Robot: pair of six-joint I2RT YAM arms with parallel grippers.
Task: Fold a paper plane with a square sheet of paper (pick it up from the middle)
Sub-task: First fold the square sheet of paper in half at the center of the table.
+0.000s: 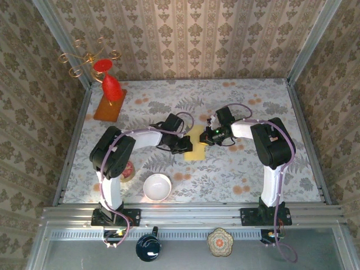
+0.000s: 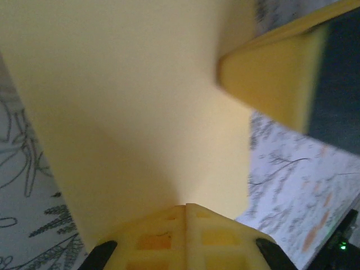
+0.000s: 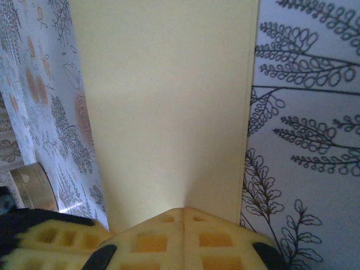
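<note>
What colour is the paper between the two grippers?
The paper is plain pale yellow with no markings. It shows best in the right wrist view.

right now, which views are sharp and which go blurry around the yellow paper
Top external: evenly lit and sharp, yellow paper clear. Left wrist: soft throughout, the right tool smeared at upper right. Right wrist: fern-print tablecloth crisp, its own finger pads out of focus.

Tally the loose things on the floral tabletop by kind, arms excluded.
Pale yellow paper sheet: 1
White round bowl: 1
Small round dish with red centre, beside the bowl: 1
Orange-brown flat board: 1
Red stemmed ornament standing on the board: 1
Gold wire candelabra in the far left corner: 1
Total: 6
</note>
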